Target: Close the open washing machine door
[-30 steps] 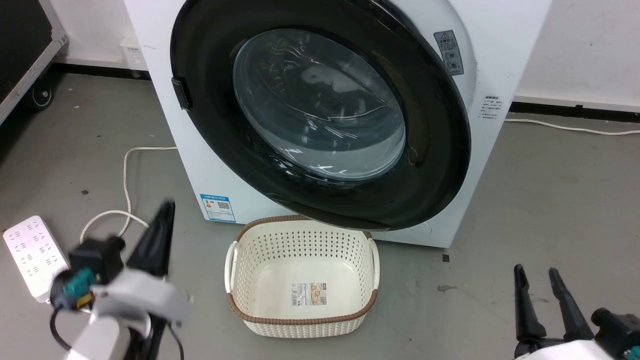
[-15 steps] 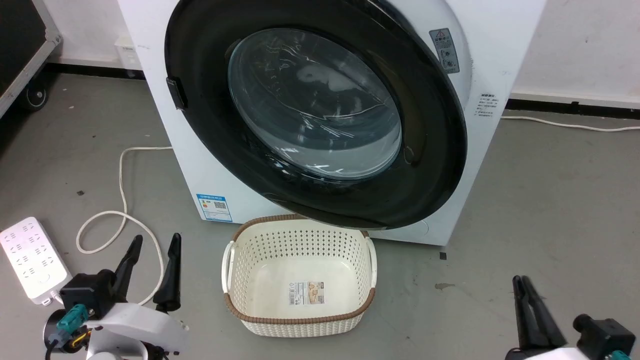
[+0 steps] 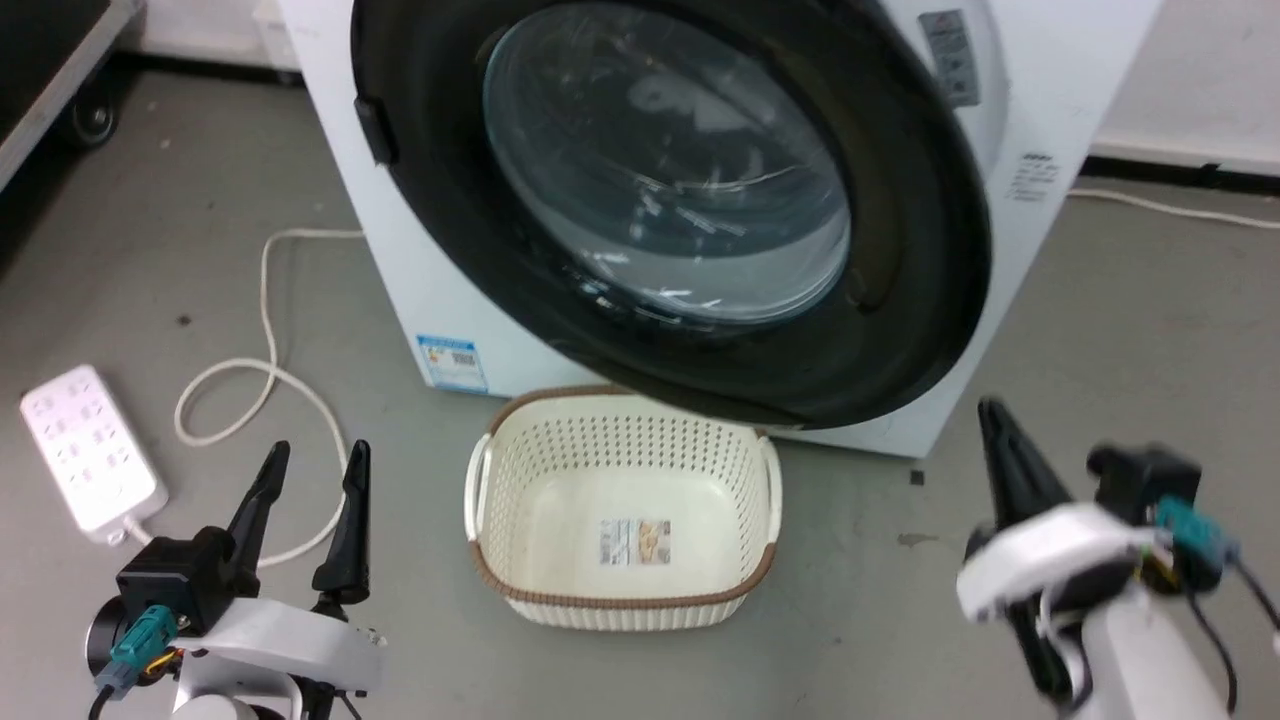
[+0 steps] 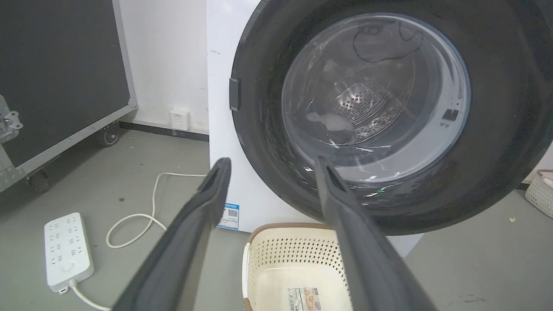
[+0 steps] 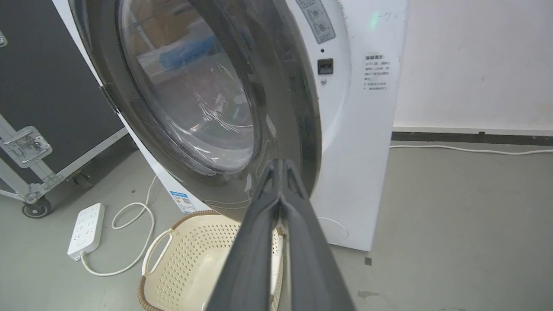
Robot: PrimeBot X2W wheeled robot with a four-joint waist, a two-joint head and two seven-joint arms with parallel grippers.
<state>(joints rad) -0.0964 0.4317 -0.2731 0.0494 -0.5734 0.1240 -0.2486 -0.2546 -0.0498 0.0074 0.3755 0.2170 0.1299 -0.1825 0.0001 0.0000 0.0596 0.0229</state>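
Note:
The white washing machine (image 3: 430, 280) stands ahead. Its door (image 3: 900, 250), a wide glossy black rim around a bulging glass window, hangs ajar in front of the drum. In the right wrist view the door (image 5: 298, 108) shows edge-on, with a gap to the machine front (image 5: 358, 151). My right gripper (image 5: 281, 166) is shut, its tips just short of the rim's lower free edge; the head view has this right gripper (image 3: 995, 420) blurred at the right. My left gripper (image 3: 310, 460) rests low at the left, open and holding nothing, and it points at the door (image 4: 259, 129).
A cream perforated basket (image 3: 620, 600) sits on the floor under the door. A white power strip (image 3: 90, 450) and its looped cable (image 3: 260, 370) lie at the left. A black wheeled case (image 5: 43, 86) stands far left. Bare grey floor lies to the right.
My right gripper went from open to shut and moved forward toward the door's right side. The left arm dropped back low and its fingers stand open. The head camera has shifted.

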